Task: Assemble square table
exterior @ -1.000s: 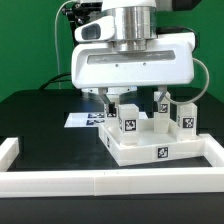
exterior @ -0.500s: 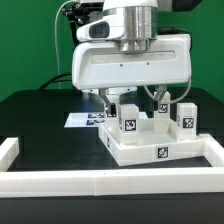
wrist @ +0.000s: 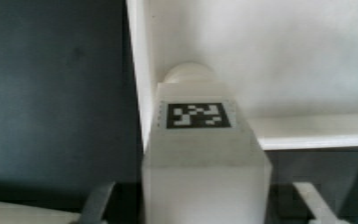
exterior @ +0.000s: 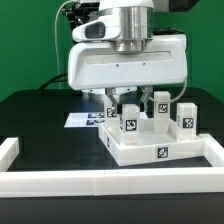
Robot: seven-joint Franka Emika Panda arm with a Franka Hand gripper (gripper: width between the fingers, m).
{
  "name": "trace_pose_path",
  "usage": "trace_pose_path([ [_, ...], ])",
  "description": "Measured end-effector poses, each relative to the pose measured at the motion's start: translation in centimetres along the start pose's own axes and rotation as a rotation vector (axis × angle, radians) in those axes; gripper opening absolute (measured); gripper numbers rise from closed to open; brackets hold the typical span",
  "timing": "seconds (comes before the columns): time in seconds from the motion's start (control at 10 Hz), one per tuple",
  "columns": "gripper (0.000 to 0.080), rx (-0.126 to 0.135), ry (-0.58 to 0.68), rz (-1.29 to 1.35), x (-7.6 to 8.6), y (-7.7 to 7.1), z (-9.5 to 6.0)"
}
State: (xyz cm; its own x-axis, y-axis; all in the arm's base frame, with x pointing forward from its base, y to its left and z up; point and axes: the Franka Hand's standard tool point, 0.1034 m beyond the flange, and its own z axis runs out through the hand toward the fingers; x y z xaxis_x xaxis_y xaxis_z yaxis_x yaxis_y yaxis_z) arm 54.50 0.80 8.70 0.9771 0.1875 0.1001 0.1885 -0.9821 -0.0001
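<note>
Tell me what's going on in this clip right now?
A Panda arm is putting a square table together. The white table top lies on the black table inside the white border rails, with several tagged legs standing on it. The gripper is low over the leg second from the exterior view's left, and the wrist view shows that leg between the jaws. Whether they are clamped cannot be told.

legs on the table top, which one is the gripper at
The leg second from the exterior view's left: it stands directly under the gripper; the other legs stand clear.
</note>
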Motion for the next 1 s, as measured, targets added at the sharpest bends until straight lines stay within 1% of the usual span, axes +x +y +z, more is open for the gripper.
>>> trace_pose_path([
  [0.3, 0.0288, 0.001, 0.0, 0.043, 0.0, 0.01, 0.0],
  [0.7, 0.0289, -0.001, -0.001, 0.5, -0.13, 0.38, -0.01],
  [0.8, 0.0289, 0.0, -0.001, 0.576, -0.16, 0.43, 0.0],
  [1.0, 0.029, 0.009, -0.003, 0.841, -0.26, 0.69, 0.06],
])
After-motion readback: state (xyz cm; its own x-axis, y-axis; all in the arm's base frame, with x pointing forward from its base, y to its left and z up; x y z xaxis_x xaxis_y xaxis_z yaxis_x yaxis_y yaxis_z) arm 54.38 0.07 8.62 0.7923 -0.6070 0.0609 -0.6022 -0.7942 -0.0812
